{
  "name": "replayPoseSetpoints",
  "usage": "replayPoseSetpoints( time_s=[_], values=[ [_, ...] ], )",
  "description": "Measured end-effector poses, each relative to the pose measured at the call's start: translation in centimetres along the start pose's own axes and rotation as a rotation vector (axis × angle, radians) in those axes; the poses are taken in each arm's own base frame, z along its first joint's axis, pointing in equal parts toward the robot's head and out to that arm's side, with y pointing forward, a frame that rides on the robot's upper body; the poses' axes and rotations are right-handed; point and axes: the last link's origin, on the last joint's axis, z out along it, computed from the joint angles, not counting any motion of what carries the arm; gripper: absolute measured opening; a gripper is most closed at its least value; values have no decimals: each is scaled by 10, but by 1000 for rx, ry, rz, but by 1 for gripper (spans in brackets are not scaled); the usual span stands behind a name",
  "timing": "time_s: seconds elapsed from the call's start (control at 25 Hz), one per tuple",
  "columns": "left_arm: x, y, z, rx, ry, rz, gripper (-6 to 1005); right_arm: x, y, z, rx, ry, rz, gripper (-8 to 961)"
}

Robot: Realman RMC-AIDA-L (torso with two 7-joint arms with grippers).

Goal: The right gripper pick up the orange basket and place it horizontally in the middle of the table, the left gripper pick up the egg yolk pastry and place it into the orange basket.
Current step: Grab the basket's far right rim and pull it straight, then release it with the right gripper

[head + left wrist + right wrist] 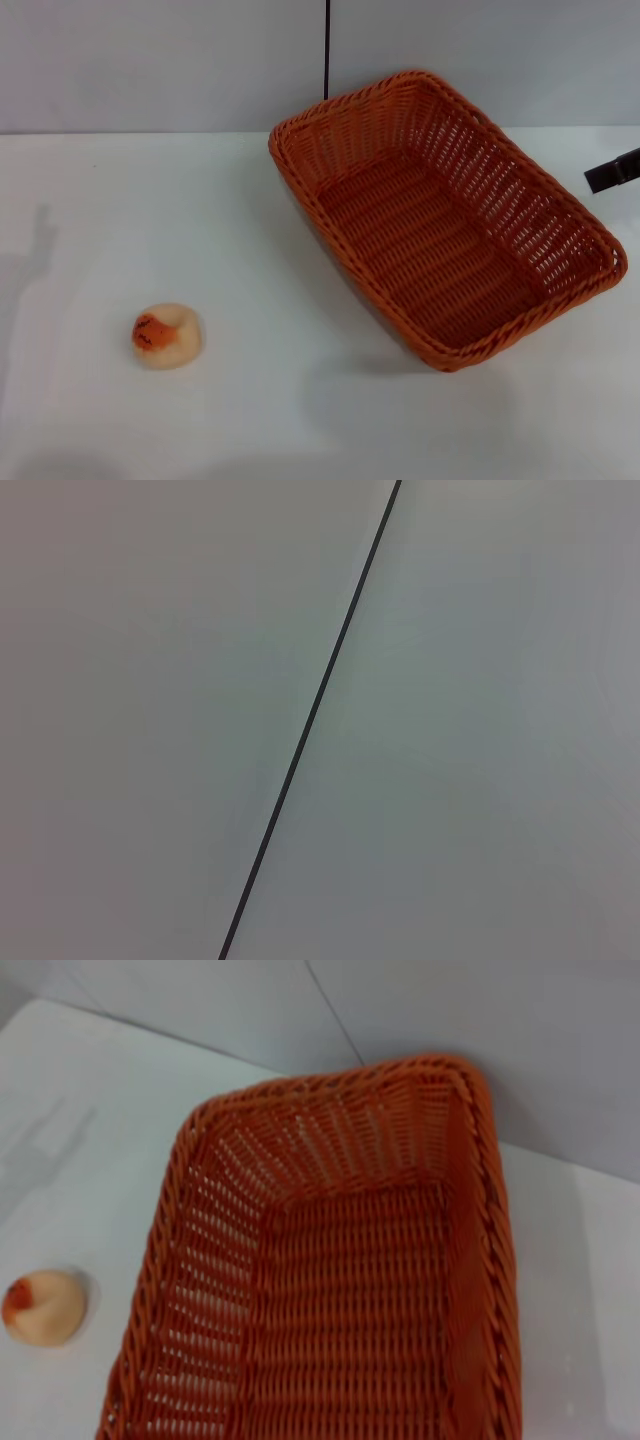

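Note:
The orange basket (440, 225) lies empty on the white table (250, 220), right of the middle, its long side running diagonally from the back wall toward the front right. The right wrist view looks down into the orange basket (350, 1290) from close above. A black end of my right gripper (611, 171) pokes in from the right edge, a little beyond the basket's right rim and apart from it. The egg yolk pastry (167, 335), a pale ball with an orange-red patch, sits at the front left; this egg yolk pastry (43, 1307) also shows beside the basket. My left gripper is out of view.
A grey wall (160, 60) with a thin black vertical seam (327, 45) stands behind the table. The left wrist view shows only that wall (150, 720) and seam (310, 715). Bare tabletop lies between the pastry and the basket.

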Motion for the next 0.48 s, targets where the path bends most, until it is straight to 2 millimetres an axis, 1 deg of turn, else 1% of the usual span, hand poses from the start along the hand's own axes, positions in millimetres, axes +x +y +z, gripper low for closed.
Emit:
replayPoseSetpoints(
  time_s=[0.48],
  values=[
    [1,-2,-1,0,1,-32,711,-3,-3,23,74,32,0,807]
  ],
)
